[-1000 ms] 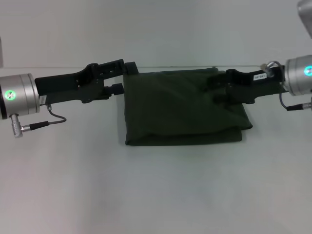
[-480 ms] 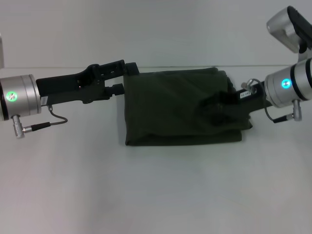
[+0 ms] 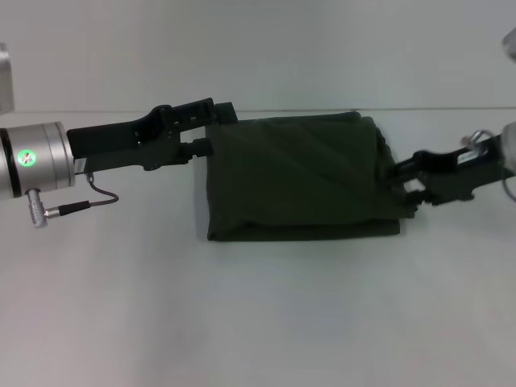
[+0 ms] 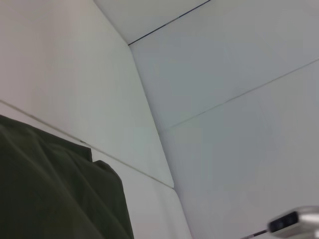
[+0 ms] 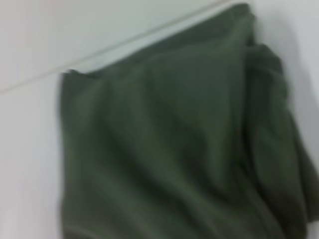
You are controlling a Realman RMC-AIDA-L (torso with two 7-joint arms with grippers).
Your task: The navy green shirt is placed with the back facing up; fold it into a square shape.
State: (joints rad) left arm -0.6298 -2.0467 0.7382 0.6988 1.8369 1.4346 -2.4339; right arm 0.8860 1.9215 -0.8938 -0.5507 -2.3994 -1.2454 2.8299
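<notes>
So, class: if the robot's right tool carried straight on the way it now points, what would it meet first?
Probably the folded dark olive-green fabric shirt: the right tool sits at its right edge, pointing across it toward the left tool. Its height above the white table is unclear.

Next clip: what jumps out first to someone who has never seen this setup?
The navy green shirt, already folded into a rough rectangle, lies mid-table with layered edges showing along its near side. Two black grippers flank it: the left gripper at the shirt's far left corner, the right gripper at its right edge. No lettering shows on the fabric.
</notes>
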